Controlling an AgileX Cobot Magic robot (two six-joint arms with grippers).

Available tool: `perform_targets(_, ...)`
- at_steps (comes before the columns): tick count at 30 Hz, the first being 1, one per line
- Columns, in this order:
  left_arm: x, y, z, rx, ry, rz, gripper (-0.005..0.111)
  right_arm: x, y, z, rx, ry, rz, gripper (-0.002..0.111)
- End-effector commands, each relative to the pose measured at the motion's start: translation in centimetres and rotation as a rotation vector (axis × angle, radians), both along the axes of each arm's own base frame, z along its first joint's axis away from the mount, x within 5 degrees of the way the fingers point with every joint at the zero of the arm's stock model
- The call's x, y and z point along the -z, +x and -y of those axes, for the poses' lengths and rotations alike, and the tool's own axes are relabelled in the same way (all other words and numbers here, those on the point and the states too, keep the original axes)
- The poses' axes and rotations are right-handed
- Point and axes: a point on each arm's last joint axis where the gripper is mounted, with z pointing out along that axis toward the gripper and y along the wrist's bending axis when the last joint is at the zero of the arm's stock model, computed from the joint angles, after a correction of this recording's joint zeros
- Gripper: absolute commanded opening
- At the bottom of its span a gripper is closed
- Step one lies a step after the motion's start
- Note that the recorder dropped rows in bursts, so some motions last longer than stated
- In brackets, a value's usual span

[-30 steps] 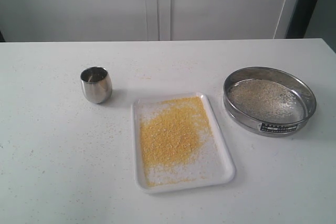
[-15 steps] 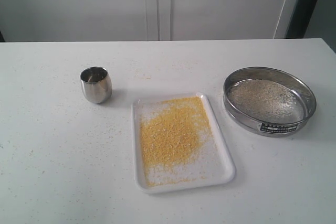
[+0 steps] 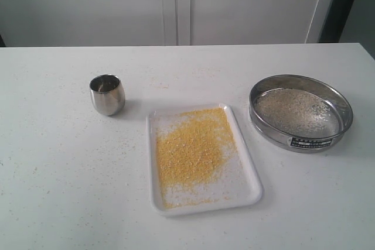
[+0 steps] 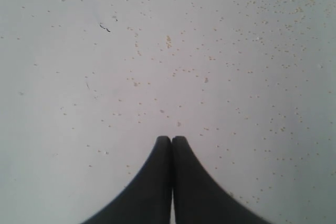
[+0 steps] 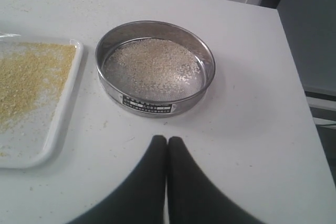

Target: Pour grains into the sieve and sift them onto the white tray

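The white tray (image 3: pixel 249 188) lies in the middle of the table with yellow grains (image 3: pixel 192 147) spread over it; its end shows in the right wrist view as the white tray (image 5: pixel 31 150). The sieve (image 3: pixel 302 139) stands to the tray's right, holding paler whitish grains (image 3: pixel 293 109); it appears again as the sieve (image 5: pixel 155 106) just ahead of my right gripper (image 5: pixel 167 139), which is shut and empty. My left gripper (image 4: pixel 171 139) is shut and empty over bare table strewn with stray grains (image 4: pixel 168 39). Neither arm appears in the exterior view.
A small steel cup (image 3: pixel 108 94) stands upright left of the tray. The table's right edge (image 5: pixel 304 93) runs close beside the sieve. A white cabinet wall (image 3: pixel 176 4) rises behind the table.
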Motion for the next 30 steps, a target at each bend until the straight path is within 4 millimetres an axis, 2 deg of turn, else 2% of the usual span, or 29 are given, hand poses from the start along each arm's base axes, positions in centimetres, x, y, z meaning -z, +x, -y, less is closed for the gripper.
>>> perform_targets(1, 0.1, -0.3, 0.1, -0.002, -0.010, -0.009, 0.000, 0.4, -1.4, 0.2, 0.002, 0.010, 0.079, 0.000)
perform_targets(7, 0.1, -0.3, 0.1, -0.002, -0.010, -0.009, 0.000, 0.9, -2.9, 0.3, -0.004, 0.025, 0.223, 0.000)
perform_targets(14, 0.1, -0.3, 0.1, -0.002, -0.010, -0.009, 0.000, 1.7, -3.4, 0.3, -0.010, 0.036, 0.329, 0.000)
perform_targets(27, 0.1, -0.3, 0.1, -0.002, -0.010, -0.009, 0.000, 5.9, -2.0, 0.1, -0.014, 0.024, 0.232, 0.000)
perform_targets(30, 0.1, -0.3, 0.1, -0.002, -0.010, -0.009, 0.000, 6.4, -1.7, 0.1, -0.019, 0.026, 0.257, 0.000)
